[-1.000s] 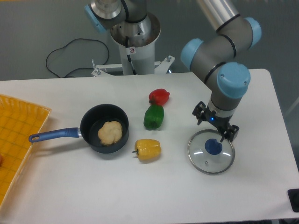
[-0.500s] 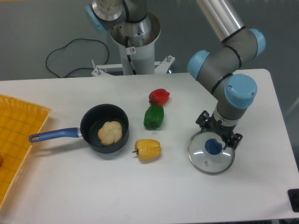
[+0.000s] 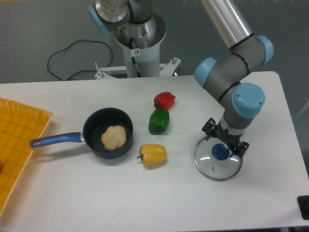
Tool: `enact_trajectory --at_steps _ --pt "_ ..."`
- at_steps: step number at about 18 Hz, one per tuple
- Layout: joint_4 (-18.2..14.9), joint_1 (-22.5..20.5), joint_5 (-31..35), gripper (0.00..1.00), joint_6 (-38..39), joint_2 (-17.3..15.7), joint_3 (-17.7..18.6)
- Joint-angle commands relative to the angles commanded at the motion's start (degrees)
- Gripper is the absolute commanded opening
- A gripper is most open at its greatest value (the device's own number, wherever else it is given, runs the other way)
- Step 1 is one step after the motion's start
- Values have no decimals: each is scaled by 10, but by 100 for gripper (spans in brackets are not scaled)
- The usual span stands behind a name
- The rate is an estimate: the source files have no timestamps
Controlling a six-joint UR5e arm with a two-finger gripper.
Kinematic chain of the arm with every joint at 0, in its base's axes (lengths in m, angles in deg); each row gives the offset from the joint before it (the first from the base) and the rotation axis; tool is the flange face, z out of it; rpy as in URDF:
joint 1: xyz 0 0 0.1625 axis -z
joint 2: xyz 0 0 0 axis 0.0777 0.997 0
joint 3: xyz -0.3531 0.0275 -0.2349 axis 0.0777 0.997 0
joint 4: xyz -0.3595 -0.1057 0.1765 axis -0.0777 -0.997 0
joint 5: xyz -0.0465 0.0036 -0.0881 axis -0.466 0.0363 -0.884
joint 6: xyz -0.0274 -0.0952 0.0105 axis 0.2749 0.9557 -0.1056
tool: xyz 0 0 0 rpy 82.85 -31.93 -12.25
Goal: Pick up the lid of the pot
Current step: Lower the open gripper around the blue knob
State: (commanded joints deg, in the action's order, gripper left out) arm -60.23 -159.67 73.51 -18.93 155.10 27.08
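Note:
The pot lid (image 3: pixel 215 169) lies on the right part of the table, a clear round disc with a thin rim and a blue knob (image 3: pixel 220 152) at its middle. The gripper (image 3: pixel 226 138) hangs from the upper right over the lid's back part, its two fingers apart and nothing seen held. Its fingertips appear just behind and above the knob, one toward the left and the other toward the right. Whether they touch the lid cannot be told.
Left of the lid lie a yellow pepper (image 3: pixel 152 154), a green pepper (image 3: pixel 159 121) and a red pepper (image 3: pixel 164 100). A black pan (image 3: pixel 93 123) with a blue handle (image 3: pixel 56 139) holds a tan round item (image 3: pixel 114 137). An orange crate (image 3: pixel 19 145) stands at the left edge.
The arm has come down, bringing the gripper closer to the lid's knob, with its fingers still apart. The lid, peppers and pan have stayed in place.

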Motion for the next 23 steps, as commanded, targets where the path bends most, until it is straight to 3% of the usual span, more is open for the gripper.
enact_trajectory --at_steps 16,23 --pt "19 -1 3 100 -4 21 1" --pt "33 -1 5 88 -14 23 4"
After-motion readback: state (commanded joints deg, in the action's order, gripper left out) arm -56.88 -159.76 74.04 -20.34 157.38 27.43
